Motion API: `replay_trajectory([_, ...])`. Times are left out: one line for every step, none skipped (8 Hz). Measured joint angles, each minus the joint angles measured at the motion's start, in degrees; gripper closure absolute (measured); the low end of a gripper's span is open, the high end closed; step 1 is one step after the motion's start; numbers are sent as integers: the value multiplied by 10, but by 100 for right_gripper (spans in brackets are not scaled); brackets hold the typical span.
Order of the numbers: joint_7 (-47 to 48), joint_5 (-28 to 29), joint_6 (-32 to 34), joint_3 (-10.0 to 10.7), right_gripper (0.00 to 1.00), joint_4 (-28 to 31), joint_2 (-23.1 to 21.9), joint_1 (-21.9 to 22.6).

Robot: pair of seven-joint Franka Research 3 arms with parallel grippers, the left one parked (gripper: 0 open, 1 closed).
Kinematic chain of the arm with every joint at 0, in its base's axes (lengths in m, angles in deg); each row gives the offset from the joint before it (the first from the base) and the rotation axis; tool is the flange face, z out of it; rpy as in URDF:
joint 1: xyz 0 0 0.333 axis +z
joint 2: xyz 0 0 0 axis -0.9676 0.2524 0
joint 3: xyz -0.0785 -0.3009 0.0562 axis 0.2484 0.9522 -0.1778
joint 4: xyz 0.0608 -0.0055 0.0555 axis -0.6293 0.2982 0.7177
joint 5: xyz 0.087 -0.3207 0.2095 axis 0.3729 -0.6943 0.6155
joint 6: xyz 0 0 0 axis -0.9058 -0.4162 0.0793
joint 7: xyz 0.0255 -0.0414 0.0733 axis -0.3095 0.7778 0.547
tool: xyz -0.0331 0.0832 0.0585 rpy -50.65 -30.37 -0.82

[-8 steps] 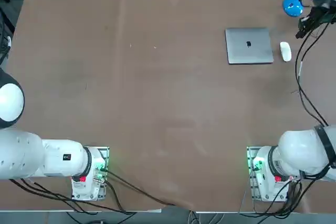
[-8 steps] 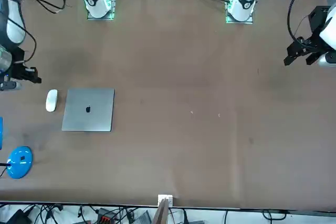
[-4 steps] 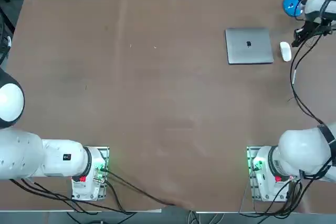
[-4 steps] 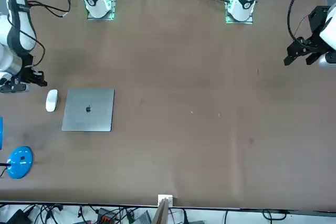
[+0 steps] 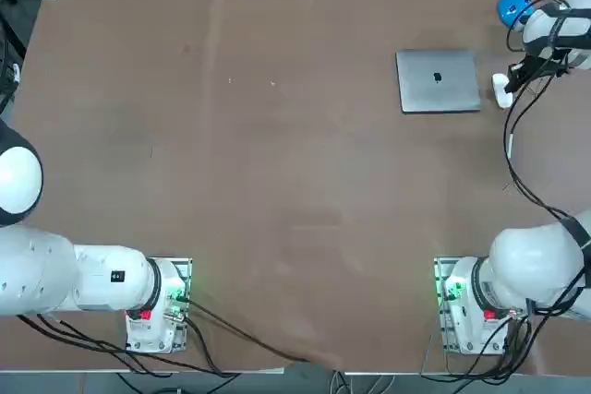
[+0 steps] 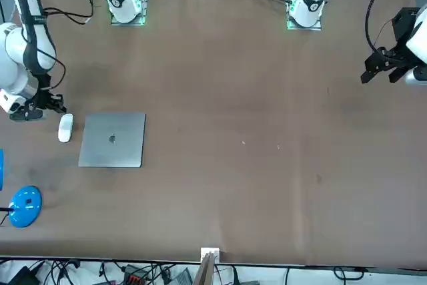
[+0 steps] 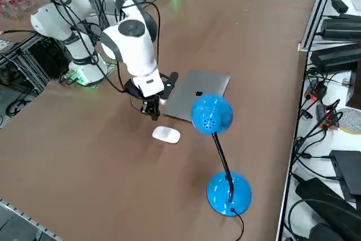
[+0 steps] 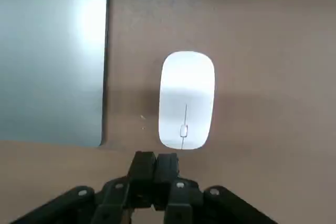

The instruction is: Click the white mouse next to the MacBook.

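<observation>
The white mouse (image 8: 186, 99) lies flat on the brown table just right of the MacBook (image 8: 52, 56), a closed silver laptop. My right gripper (image 8: 156, 160) is shut with nothing in it, its two dark fingers pressed together. It hangs a little above the table, just off the mouse's near end, not touching it. From overhead the gripper (image 5: 513, 77) covers part of the mouse (image 5: 500, 91) beside the MacBook (image 5: 438, 80). Seen from the side, the gripper (image 7: 153, 112) points down close to the mouse (image 7: 166, 135), with the MacBook (image 7: 197, 95) behind.
A blue desk lamp (image 7: 212, 114) stands at the table's far right corner, its round base (image 7: 228, 193) near the edge and its head clear of the laptop. Cables and power bricks (image 7: 335, 55) lie beyond the far edge. Bare brown tabletop (image 5: 277, 136) stretches to the left.
The right arm has lowered toward the mouse. Its gripper has stayed shut. Mouse and MacBook have not moved.
</observation>
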Motion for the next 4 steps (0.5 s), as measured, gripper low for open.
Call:
replay_trajectory([0,0,-6,0,99,1,8,0])
replay_trajectory([0,0,-11,0,99,1,16,0])
replay_trajectory([0,0,-14,0,99,1,22,0])
replay_trajectory([0,0,-20,0,99,1,29,0])
